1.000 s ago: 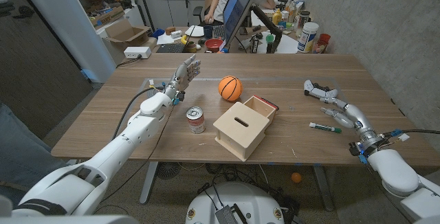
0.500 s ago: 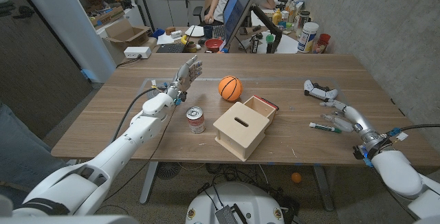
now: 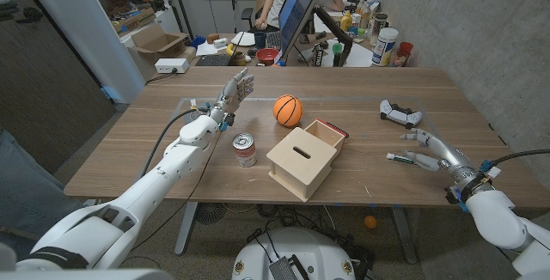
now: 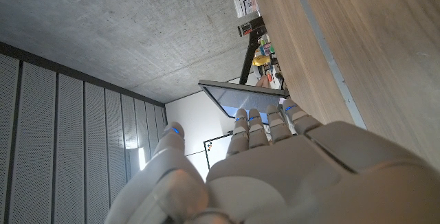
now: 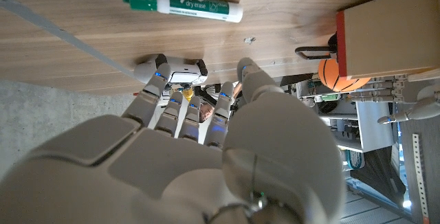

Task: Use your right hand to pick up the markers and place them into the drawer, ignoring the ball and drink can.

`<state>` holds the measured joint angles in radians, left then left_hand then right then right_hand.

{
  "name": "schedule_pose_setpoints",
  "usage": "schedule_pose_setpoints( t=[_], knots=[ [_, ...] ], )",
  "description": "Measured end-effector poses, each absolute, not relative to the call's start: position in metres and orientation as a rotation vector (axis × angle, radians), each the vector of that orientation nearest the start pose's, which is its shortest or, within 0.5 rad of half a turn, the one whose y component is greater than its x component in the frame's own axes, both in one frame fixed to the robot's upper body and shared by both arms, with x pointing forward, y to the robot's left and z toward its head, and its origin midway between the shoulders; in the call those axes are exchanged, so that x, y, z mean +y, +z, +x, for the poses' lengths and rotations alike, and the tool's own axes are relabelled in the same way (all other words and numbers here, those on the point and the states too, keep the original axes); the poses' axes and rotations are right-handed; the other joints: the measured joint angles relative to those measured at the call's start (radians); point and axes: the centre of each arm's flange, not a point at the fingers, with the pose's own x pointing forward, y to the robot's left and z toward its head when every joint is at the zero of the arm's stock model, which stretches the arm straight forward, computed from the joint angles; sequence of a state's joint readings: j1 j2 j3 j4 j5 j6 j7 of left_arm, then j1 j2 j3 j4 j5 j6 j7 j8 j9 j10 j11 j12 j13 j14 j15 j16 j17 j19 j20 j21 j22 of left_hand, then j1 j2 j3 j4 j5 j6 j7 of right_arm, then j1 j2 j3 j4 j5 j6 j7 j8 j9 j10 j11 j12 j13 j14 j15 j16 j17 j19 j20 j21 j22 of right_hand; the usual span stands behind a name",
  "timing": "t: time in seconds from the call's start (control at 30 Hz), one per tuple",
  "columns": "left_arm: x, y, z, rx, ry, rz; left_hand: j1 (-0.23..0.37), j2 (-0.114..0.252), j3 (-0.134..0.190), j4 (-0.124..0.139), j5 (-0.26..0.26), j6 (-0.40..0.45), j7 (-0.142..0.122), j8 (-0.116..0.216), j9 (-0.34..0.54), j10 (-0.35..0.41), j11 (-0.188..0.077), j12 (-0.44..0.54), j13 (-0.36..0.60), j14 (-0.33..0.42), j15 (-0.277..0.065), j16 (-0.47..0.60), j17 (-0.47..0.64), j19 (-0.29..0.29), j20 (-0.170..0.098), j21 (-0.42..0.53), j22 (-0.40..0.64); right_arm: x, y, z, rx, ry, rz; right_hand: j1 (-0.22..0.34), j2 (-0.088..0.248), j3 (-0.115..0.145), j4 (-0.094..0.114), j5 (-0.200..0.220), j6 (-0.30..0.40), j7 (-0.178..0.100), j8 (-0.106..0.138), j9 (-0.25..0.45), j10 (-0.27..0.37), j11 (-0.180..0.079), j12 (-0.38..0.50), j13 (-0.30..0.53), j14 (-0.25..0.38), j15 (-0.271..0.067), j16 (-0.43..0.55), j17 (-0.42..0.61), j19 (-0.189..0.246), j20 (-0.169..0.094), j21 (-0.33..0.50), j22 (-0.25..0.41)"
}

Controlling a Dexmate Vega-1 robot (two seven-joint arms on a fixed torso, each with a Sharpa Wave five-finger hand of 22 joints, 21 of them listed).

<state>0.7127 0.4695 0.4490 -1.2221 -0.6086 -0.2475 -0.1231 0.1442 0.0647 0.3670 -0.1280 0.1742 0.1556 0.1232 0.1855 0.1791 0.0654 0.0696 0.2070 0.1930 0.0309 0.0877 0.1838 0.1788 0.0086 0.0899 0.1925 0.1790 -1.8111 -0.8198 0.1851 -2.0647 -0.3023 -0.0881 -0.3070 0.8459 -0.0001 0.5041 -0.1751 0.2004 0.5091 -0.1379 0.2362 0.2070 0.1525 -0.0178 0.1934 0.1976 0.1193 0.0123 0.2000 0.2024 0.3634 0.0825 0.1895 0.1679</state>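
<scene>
Right robot hand [image 3: 427, 149] has drawn back beside marker [image 3: 397, 156] (fingers spread)

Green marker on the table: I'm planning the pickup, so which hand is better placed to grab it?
Right. The right hand hovers open beside the green marker, fingers spread toward it. The left hand is raised across the table, beyond the can and wooden box.

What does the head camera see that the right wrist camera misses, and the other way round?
Head view alone: the drink can, the left hand raised with fingers apart, and the wooden box's slotted lid. Right wrist view alone: the printing on the green marker. Both show that marker, the orange ball, the game controller and the right hand, which holds nothing.
</scene>
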Motion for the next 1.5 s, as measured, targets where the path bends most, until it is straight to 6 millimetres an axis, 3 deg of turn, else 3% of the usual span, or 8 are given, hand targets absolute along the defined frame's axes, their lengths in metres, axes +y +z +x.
schedule_pose_setpoints(
  t=[0.63, 1.23, 1.5],
  knots=[
    [0.248, -0.001, 0.669, -0.567, -0.329, 0.057, 0.0, 0.0, 0.003, 0.003, 0.0, 0.0, 0.0, 0.0, 0.0, 0.0, 0.0, 0.0, 0.0, 0.0, 0.0, 0.0, 0.0, -0.004, 0.004, 0.0, 0.0, -0.391, -0.144, 0.457, -0.393, -0.303, -1.224, 0.005, -0.005, 0.004, 0.004, 0.0, -0.004, -0.003, 0.0, 0.0, 0.001, -0.007, 0.0, 0.0, 0.0, 0.0, 0.0, 0.005, 0.005, 0.005, 0.0, 0.0],
    [0.255, -0.002, 0.666, -0.564, -0.311, 0.065, 0.0, 0.0, 0.003, 0.003, 0.0, 0.0, 0.0, 0.0, 0.0, 0.0, 0.0, 0.0, 0.0, 0.0, 0.0, 0.0, 0.0, -0.004, 0.004, 0.0, 0.0, -0.399, -0.159, 0.47, -0.341, -0.317, -1.241, 0.01, -0.01, 0.007, 0.007, 0.0, 0.005, -0.012, -0.003, 0.0, 0.005, -0.011, 0.0, 0.0, 0.004, -0.004, 0.004, 0.005, 0.005, 0.005, 0.0, 0.0],
    [0.255, -0.002, 0.666, -0.559, -0.311, 0.066, 0.0, 0.0, 0.003, 0.003, 0.0, 0.0, 0.0, 0.0, 0.0, 0.0, 0.0, 0.0, 0.0, 0.0, 0.0, 0.0, 0.0, -0.004, 0.003, 0.0, 0.0, -0.404, -0.165, 0.471, -0.325, -0.335, -1.237, 0.017, -0.017, 0.014, 0.006, 0.0, 0.041, -0.023, 0.005, 0.0, 0.027, -0.018, 0.008, 0.0, 0.032, -0.002, 0.012, 0.01, 0.015, 0.007, 0.0, 0.0]
  ],
)
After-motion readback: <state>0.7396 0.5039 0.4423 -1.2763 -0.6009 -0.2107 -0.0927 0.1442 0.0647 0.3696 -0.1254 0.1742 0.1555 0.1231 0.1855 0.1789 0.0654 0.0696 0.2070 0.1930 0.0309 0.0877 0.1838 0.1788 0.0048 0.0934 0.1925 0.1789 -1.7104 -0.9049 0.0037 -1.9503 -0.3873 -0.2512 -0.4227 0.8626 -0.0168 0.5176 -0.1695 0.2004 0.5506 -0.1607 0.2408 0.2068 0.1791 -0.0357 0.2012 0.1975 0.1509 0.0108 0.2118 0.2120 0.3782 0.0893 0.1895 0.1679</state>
